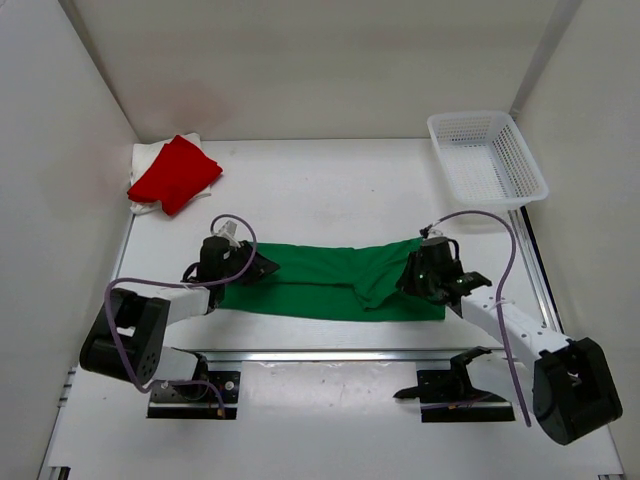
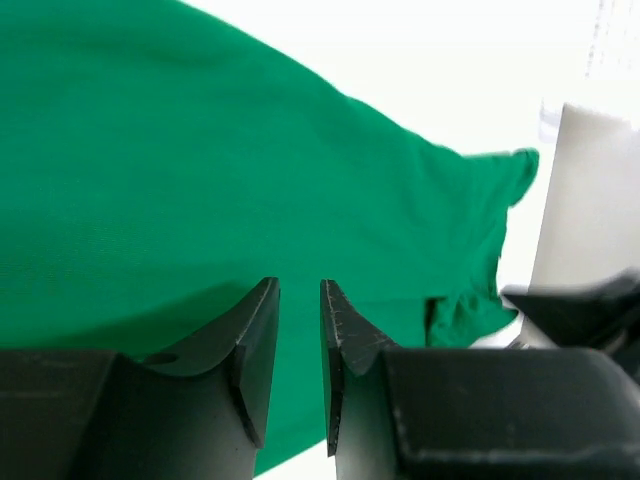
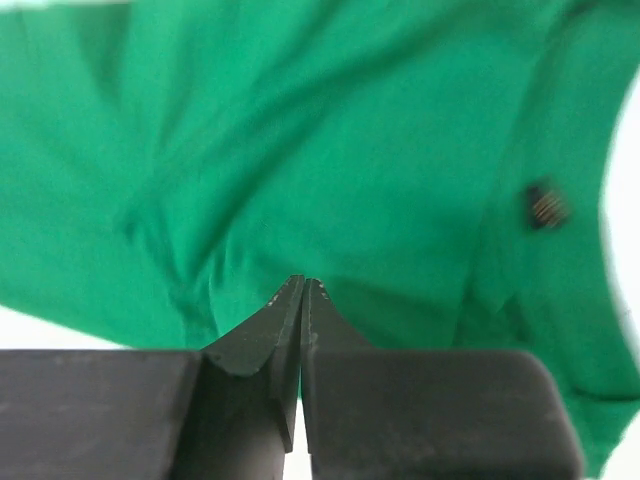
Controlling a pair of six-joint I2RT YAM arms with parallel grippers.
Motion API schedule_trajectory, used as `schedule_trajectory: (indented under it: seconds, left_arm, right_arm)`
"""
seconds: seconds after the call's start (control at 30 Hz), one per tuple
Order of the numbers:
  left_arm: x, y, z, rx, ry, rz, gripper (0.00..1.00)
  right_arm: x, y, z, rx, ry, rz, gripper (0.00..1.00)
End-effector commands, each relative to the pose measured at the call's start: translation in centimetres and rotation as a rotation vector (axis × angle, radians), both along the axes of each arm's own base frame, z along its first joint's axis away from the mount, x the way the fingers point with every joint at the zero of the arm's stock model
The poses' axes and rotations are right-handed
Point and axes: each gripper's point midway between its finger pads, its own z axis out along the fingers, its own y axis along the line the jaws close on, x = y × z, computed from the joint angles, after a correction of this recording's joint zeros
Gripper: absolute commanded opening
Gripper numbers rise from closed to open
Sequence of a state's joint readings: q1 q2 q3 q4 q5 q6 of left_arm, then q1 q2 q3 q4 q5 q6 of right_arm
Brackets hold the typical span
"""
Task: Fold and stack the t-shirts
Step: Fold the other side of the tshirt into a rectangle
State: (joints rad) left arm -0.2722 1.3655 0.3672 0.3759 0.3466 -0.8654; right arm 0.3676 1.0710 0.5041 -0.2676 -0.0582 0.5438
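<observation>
Right wrist: right pincer (image 3: 302,285) (tips pressed together) over green t-shirt (image 3: 350,150).

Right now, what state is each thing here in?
green t-shirt, half folded into a long band
red t-shirt, folded, lying on the cream-white one
cream-white t-shirt, under the red one, mostly hidden
basket, upright, empty
left gripper, jaws slightly apart, grip unclear
right gripper, shut

The green t-shirt (image 1: 320,285) was soft, matt cloth, lightly creased. Beyond it, the red t-shirt (image 1: 175,172) looked alike, and the basket (image 1: 468,117) was white plastic mesh.
</observation>
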Motion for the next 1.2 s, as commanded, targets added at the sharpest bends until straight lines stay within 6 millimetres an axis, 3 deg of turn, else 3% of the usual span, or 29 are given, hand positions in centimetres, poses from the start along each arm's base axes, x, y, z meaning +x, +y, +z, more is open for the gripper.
schedule_trajectory:
  seconds: [0.0,0.17,0.27,0.33,0.37,0.43,0.47,0.53,0.63,0.67,0.7,0.73,0.77,0.87,1.17]
  left_arm:
    - [0.3,0.7,0.4,-0.065,-0.007,0.026,0.33]
    - [0.1,3.1,-0.2,-0.101,0.018,0.102,0.34]
    - [0.2,3.4,0.7,-0.124,-0.001,0.096,0.34]
    - [0.8,2.9,2.7,-0.109,-0.06,0.07,0.35]
    - [0.6,1.9,2.9,-0.076,-0.08,0.035,0.37]
    - [-1.5,-3.1,4.7,-0.008,-0.122,-0.129,0.38]
    - [-2.0,-4.2,4.9,0.028,-0.142,-0.143,0.4]
    - [-5.7,-10.2,6.0,0.02,-0.18,-0.299,0.4]
    - [-8.1,-15.1,5.3,-0.012,-0.156,-0.398,0.38]
    - [-8.3,-15.9,3.8,0.006,-0.117,-0.412,0.37]
    - [-8.4,-17.3,4.5,-0.017,-0.119,-0.44,0.37]
    - [-8.7,-18.4,3.6,-0.01,-0.099,-0.465,0.37]
    - [-9.0,-18.8,2.2,0.009,-0.069,-0.473,0.37]
    - [-8.4,-21.1,2.1,-0.014,-0.066,-0.47,0.41]
    - [-8.0,-22.1,-0.4,0.001,-0.008,-0.422,0.49]
  right_arm:
    - [-2.8,1.2,-0.4,-0.004,0.008,0.057,0.0]
    - [-6.5,0.9,-2.4,0.018,0.09,0.062,0.0]
    - [-6.6,0.0,-2.0,-0.001,0.079,0.05,0.0]
    - [-5.6,-1.0,-0.6,0.004,0.034,0.018,0.04]
    - [-4.8,-0.7,0.5,0.025,-0.005,0.029,0.06]
    - [-3.7,-0.8,1.8,0.049,-0.053,0.018,0.09]
    - [-3.1,-1.2,2.1,0.042,-0.07,0.009,0.09]
    - [-2.2,-1.4,2.0,0.051,-0.064,0.004,0.09]
    - [0.2,-1.9,2.5,0.066,-0.094,-0.016,0.1]
    - [0.9,-2.4,2.7,0.061,-0.103,-0.031,0.1]
    - [1.6,-2.4,3.1,0.07,-0.112,-0.038,0.12]
    - [2.4,-2.5,3.3,0.064,-0.123,-0.034,0.13]
    - [2.9,-2.8,3.3,0.057,-0.126,-0.045,0.13]
    - [3.7,-2.5,3.5,0.073,-0.13,-0.039,0.14]
    - [3.3,-2.7,2.6,0.088,-0.124,-0.042,0.15]
